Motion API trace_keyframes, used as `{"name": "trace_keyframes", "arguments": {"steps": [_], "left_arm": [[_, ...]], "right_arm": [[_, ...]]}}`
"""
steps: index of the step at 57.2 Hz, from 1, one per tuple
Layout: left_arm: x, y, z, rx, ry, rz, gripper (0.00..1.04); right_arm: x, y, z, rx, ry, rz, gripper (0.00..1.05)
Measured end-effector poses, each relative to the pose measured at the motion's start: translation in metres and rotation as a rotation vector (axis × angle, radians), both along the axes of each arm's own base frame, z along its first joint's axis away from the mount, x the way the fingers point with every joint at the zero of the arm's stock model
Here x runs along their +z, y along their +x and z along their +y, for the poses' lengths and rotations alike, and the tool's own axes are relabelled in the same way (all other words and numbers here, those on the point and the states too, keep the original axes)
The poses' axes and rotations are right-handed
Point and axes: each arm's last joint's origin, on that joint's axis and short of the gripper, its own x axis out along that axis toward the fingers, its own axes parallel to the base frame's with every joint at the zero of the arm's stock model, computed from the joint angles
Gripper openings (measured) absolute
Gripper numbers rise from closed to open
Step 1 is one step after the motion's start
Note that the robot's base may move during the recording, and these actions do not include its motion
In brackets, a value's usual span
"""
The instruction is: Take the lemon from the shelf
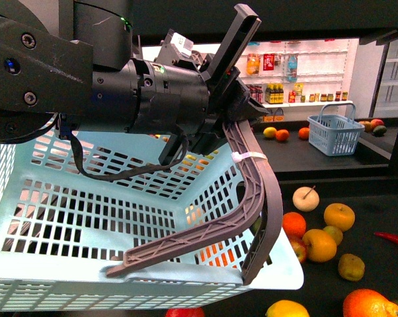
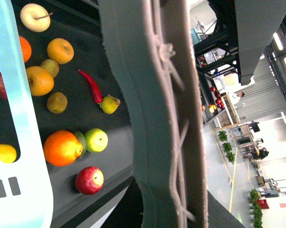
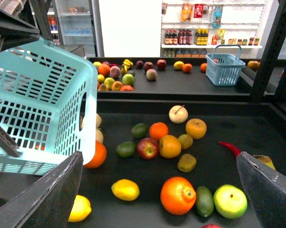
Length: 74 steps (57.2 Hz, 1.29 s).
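The lemon [image 3: 125, 189] is bright yellow, the shelf [image 3: 262, 133] black, the basket [image 3: 43, 95] pale turquoise (slotted in rows).

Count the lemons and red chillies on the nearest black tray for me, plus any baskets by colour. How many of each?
Lemons: 2
Red chilli: 1
Pale turquoise basket: 1
Blue basket: 1
Total: 5

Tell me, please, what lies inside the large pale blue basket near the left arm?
No fruit shows inside the basket; only its grey handle hangs across the rim. The orange fruit glimpsed through the slots lies outside. The left arm covers the far corner.
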Motion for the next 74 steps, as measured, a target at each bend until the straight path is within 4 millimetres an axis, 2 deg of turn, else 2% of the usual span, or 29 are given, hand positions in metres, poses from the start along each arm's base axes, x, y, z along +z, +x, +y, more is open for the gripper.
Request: {"name": "trace_keyframes", "arguments": {"steps": [3, 8, 11, 19, 25, 35, 38, 39, 40, 41, 44, 47, 49, 56, 60, 63, 67, 74], "left_arm": [[0.0, 0.0, 0.0, 0.004, 0.0, 0.0, 0.08], [0.0, 0.0, 0.0, 0.007, 0.001, -0.001, 0.08], [0.0, 0.0, 0.0, 0.006, 0.0, -0.002, 0.08], [0.0, 0.0, 0.0, 0.006, -0.001, 0.0, 0.08], [0.0, 0.0, 0.0, 0.006, 0.0, -0.002, 0.08], [0.0, 0.0, 0.0, 0.006, 0.0, -0.001, 0.08], [0.0, 0.0, 0.0, 0.007, 0.0, -0.001, 0.08], [0.0, 0.0, 0.0, 0.007, -0.001, -0.001, 0.08], [0.0, 0.0, 0.0, 0.007, -0.001, -0.001, 0.08], [0.0, 0.0, 0.0, 0.007, 0.0, -0.001, 0.08], [0.0, 0.0, 0.0, 0.007, 0.0, -0.002, 0.08], [0.0, 0.0, 0.0, 0.005, 0.0, -0.001, 0.08], [-0.001, 0.0, 0.0, 0.009, 0.001, -0.002, 0.08], [-0.001, 0.0, 0.0, 0.006, 0.0, -0.002, 0.08], [-0.001, 0.0, -0.001, 0.005, 0.0, -0.001, 0.08], [-0.001, 0.0, -0.001, 0.005, 0.0, 0.0, 0.08], [-0.001, 0.0, -0.001, 0.007, 0.001, -0.002, 0.08], [-0.001, 0.0, -0.001, 0.006, 0.001, -0.002, 0.08]], "right_arm": [[0.0, 0.0, 0.0, -0.008, 0.004, 0.004, 0.97], [-0.006, 0.001, 0.001, -0.147, 0.067, 0.135, 0.97], [-0.01, 0.002, 0.001, -0.167, 0.082, 0.176, 0.97], [-0.011, 0.005, 0.001, -0.14, 0.137, 0.235, 0.97], [-0.007, 0.019, -0.008, -0.088, 0.253, 0.328, 0.97], [0.004, 0.066, -0.048, -0.142, 0.269, 0.293, 0.97], [0.006, 0.086, -0.06, -0.123, 0.237, 0.281, 0.97], [0.005, 0.095, -0.065, -0.118, 0.227, 0.281, 0.97], [0.003, 0.114, -0.075, -0.096, 0.203, 0.29, 0.97], [0.001, 0.119, -0.077, -0.091, 0.193, 0.294, 0.97], [-0.014, 0.148, -0.088, -0.043, 0.167, 0.346, 0.97], [-0.029, 0.164, -0.092, -0.003, 0.169, 0.404, 0.97], [-0.05, 0.183, -0.094, 0.027, 0.132, 0.456, 0.97], [-0.092, 0.221, -0.093, 0.106, 0.02, 0.52, 0.97], [-0.128, 0.243, -0.087, 0.18, -0.093, 0.558, 0.97], [-0.15, 0.253, -0.081, 0.23, -0.158, 0.585, 0.97], [-0.169, 0.262, -0.076, 0.27, -0.207, 0.599, 0.97], [-0.189, 0.276, -0.066, 0.357, -0.28, 0.586, 0.97]]}}
